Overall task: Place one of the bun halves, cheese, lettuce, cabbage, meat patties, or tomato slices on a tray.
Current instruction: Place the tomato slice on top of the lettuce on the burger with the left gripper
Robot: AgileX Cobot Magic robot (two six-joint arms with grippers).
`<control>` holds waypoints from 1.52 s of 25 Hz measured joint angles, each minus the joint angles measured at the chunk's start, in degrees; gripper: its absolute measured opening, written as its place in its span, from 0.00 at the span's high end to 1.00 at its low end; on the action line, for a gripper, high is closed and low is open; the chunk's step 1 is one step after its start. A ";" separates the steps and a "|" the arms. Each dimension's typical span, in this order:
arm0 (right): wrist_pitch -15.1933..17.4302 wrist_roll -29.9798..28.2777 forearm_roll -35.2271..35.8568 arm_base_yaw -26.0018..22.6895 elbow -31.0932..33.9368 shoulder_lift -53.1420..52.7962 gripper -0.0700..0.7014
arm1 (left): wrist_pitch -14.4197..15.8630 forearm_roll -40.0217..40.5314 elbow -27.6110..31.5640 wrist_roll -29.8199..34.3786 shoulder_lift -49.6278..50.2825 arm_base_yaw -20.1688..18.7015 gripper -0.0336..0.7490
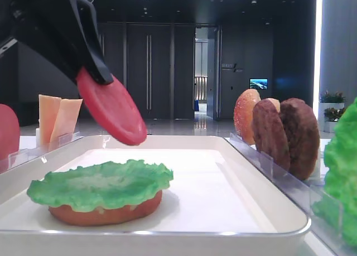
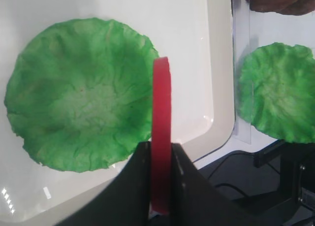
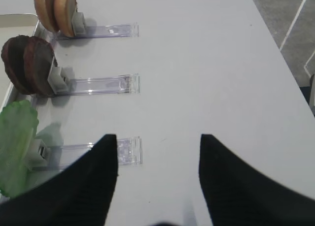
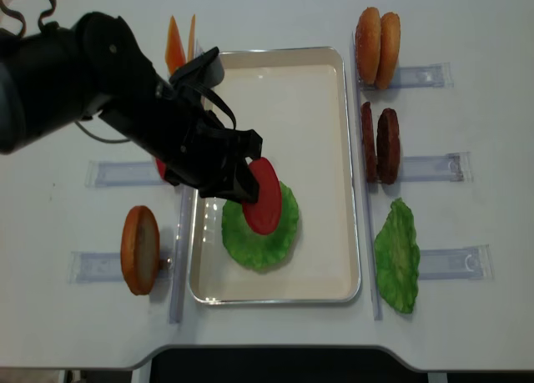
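Observation:
My left gripper (image 4: 242,187) is shut on a red tomato slice (image 4: 264,195), held by its edge and tilted in the air over the white tray (image 4: 292,99). Below it on the tray lies a ruffled green lettuce leaf (image 4: 260,233) on top of an orange-brown bun half (image 1: 106,214). In the left wrist view the tomato slice (image 2: 161,132) stands edge-on between the black fingers, above the right side of the lettuce (image 2: 78,113). My right gripper (image 3: 157,137) is open with nothing between its fingers, over bare table right of the racks.
Clear racks right of the tray hold bun halves (image 4: 377,37), meat patties (image 4: 380,145) and another lettuce leaf (image 4: 396,254). Left of the tray stand cheese slices (image 4: 179,41) and a bun half (image 4: 140,249). The table's front edge is near.

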 joint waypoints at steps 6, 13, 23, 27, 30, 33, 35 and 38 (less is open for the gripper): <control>0.00 0.00 0.00 0.00 0.00 0.00 0.44 | -3.62 -3.37 2.79 3.43 0.00 0.00 0.88; 0.00 0.00 0.00 0.00 0.00 0.00 0.44 | -4.60 -5.07 3.32 5.36 0.66 0.00 0.88; 0.00 0.00 0.00 0.00 0.00 0.00 0.44 | -5.37 -5.12 3.32 6.00 2.50 0.00 0.88; 0.00 0.00 0.00 0.00 0.00 0.00 0.44 | -5.60 -5.56 3.32 6.74 3.32 0.00 0.88; 0.00 0.00 0.00 0.00 0.00 0.00 0.44 | -5.71 -5.75 3.32 6.84 3.97 0.00 0.88; 0.00 0.00 0.00 0.00 0.00 0.00 0.44 | -5.84 -5.81 3.32 6.96 4.45 0.00 0.88; 0.00 0.00 0.00 0.00 0.00 0.00 0.44 | -5.84 -5.81 3.32 7.01 4.72 0.00 0.88; 0.00 0.00 0.00 0.00 0.00 0.00 0.44 | -5.96 -5.86 3.32 7.01 4.73 0.00 0.88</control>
